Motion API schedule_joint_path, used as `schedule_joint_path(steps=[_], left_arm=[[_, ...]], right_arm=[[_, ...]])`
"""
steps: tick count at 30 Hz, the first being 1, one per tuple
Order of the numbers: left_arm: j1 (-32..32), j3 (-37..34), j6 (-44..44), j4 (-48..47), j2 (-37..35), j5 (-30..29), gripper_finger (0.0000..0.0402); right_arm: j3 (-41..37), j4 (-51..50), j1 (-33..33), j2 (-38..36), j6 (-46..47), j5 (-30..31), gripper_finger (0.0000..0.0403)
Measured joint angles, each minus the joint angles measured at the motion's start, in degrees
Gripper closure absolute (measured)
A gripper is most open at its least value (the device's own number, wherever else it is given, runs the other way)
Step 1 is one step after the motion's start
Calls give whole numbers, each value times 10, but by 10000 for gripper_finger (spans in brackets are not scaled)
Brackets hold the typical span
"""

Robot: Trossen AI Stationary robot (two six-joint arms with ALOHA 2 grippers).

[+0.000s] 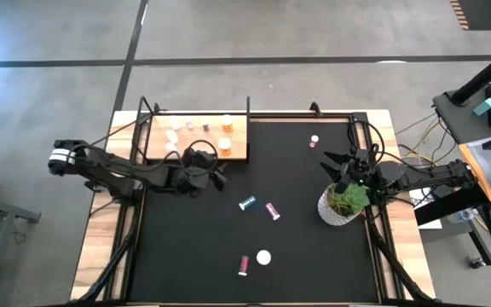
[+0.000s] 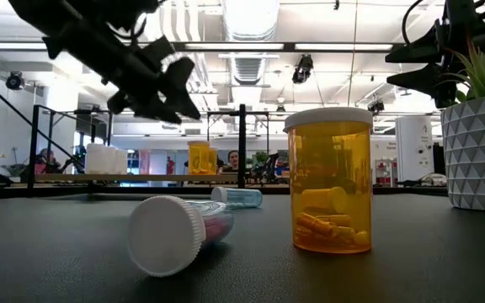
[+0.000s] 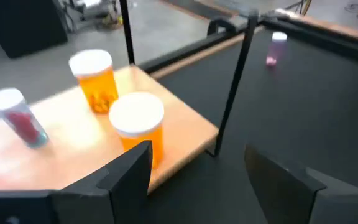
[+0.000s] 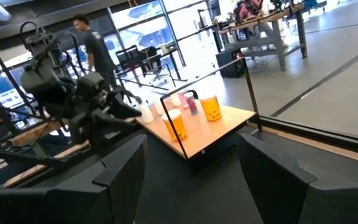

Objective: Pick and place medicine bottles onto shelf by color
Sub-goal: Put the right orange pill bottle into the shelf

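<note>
Medicine bottles were spread over the black mat (image 1: 194, 256) and the shelf (image 1: 156, 136), none of them in either gripper. The left gripper (image 1: 216, 177) hung with its fingers (image 3: 129, 171) parted and empty, just off the shelf's near corner. Closest ahead of it stood two orange bottles (image 3: 137, 127) on the wooden board, with a red-filled clear bottle (image 3: 18, 115) further along. Out on the mat beyond it lay a teal bottle (image 1: 247, 203) and a pink bottle (image 1: 273, 211), then a magenta bottle (image 1: 244, 265) beside a white-capped bottle (image 1: 264, 257). The right gripper (image 1: 337, 164) waited open and empty at the far side, just over the potted plant (image 1: 343, 205), with a small pink bottle (image 1: 314, 141) standing near it.
</note>
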Motion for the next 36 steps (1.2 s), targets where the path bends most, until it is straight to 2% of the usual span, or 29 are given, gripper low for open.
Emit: schedule_joint_path(steps=[11, 17, 23, 30, 36], left_arm=[[12, 26, -4, 10, 123, 5, 164], [26, 43, 1, 25, 169, -30, 164], [47, 58, 2, 26, 180, -36, 164], [78, 66, 59, 52, 180, -35, 164], [106, 65, 62, 67, 180, -13, 164]], right_arm=[[0, 0, 0, 0, 0, 0, 163], [0, 0, 0, 0, 0, 0, 163], [0, 0, 0, 0, 0, 0, 163], [0, 0, 0, 0, 0, 0, 163], [0, 0, 0, 0, 0, 0, 163]])
